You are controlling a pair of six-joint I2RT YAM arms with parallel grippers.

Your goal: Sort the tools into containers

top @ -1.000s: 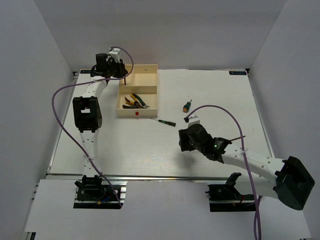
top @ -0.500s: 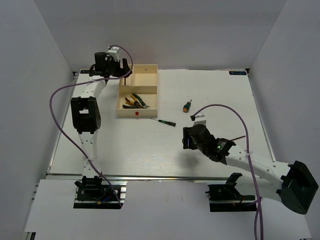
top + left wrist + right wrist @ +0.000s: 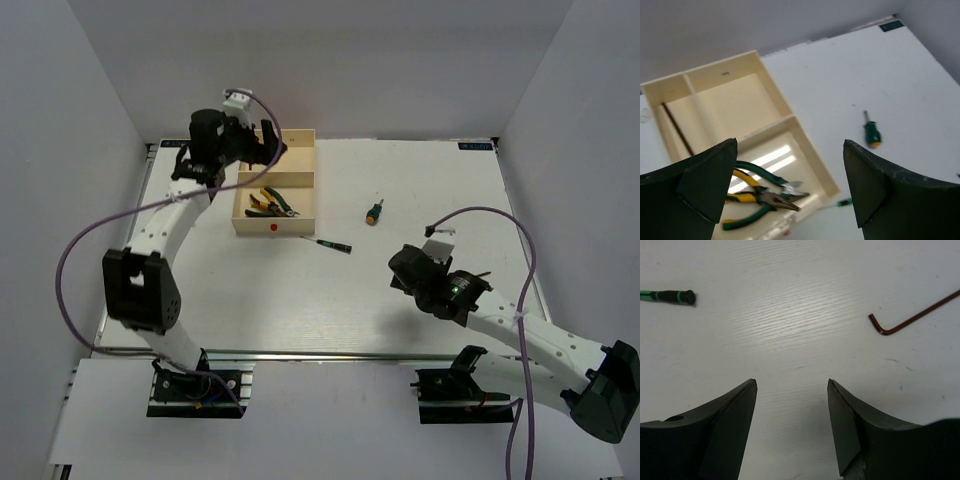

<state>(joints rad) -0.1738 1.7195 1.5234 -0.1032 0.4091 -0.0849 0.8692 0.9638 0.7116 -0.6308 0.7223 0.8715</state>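
Top view: the cream tray (image 3: 312, 182) sits around 11 o'clock on the white table (image 3: 450, 190), with a red dot (image 3: 273, 227) on its near rim. We see the left gripper (image 3: 265, 142) hanging over the tray's far-left corner, jaws spread wide and nothing between them.

From the left wrist cam, a dark hex key (image 3: 677, 129) lies in the narrow compartment at 9 o'clock. The yellow-handled pliers (image 3: 742, 197) and green-handled pliers (image 3: 762, 172) are piled together, touching, in the near compartment.

Out on the table, the stubby screwdriver (image 3: 374, 211) lies at 3 o'clock from the tray, well apart. The thin screwdriver (image 3: 330, 243) is near the tray's near-right corner, at about 4 o'clock.

The right gripper (image 3: 402, 270) hovers low around 5 o'clock on the table, jaws partly open and empty. In its wrist view we spot a brownish hex key (image 3: 910, 320) lying loose at 2 o'clock.
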